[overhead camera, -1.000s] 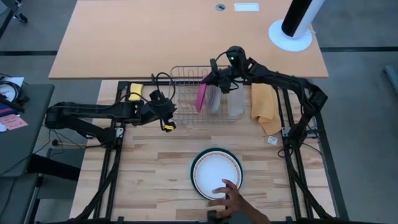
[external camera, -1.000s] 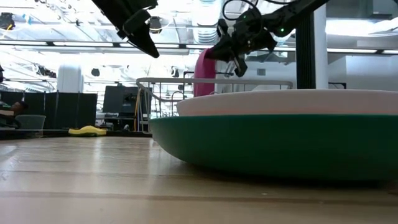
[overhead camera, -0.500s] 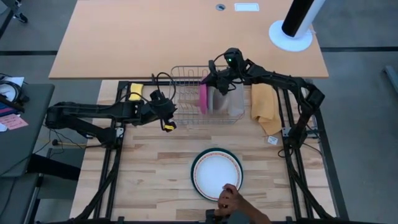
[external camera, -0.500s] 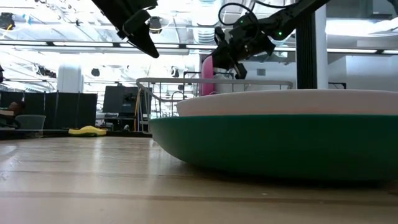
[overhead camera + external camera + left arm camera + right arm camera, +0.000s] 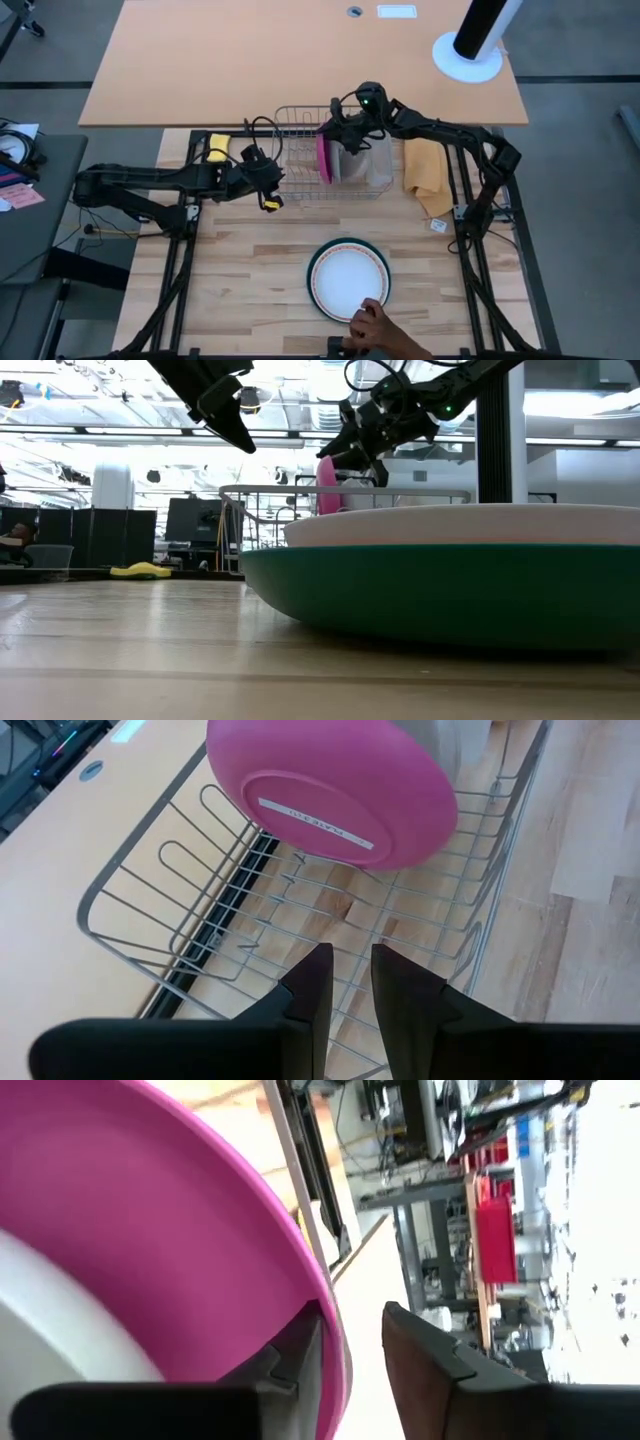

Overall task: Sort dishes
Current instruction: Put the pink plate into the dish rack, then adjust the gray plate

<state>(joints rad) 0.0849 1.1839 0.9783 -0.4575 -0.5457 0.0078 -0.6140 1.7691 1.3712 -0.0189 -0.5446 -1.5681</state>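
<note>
A magenta pink plate (image 5: 322,160) (image 5: 340,790) stands on edge in the wire dish rack (image 5: 300,140), its lower rim between the wires. A pale grey plate (image 5: 346,162) stands just right of it. My right gripper (image 5: 338,128) (image 5: 350,1340) is above the rack, open around the pink plate's top. My left gripper (image 5: 268,195) (image 5: 352,970) hovers shut and holding nothing, off the rack's left near corner. Near the front edge, a white plate with an orange-patterned rim (image 5: 348,278) lies in a dark green plate (image 5: 450,585). My right gripper has the pink plate's top rim (image 5: 335,1330) between its two fingers, one finger (image 5: 295,1355) on the hollow face and one behind it. The fingers slant down from the right and above. The plate stands upright, its lower part in the rack.
A yellow sponge (image 5: 218,145) lies left of the rack and a tan cloth (image 5: 425,170) right of it. A person's hand (image 5: 372,322) rests at the table's near edge, by the stacked plates. Bare wood lies between the rack and the stack.
My right gripper has gone a little toward the table's left and near edges with the pink plate. The plate has turned from tilted to upright and sunk lower into the rack. The person's hand has drawn back from the stacked plates toward the near edge.
</note>
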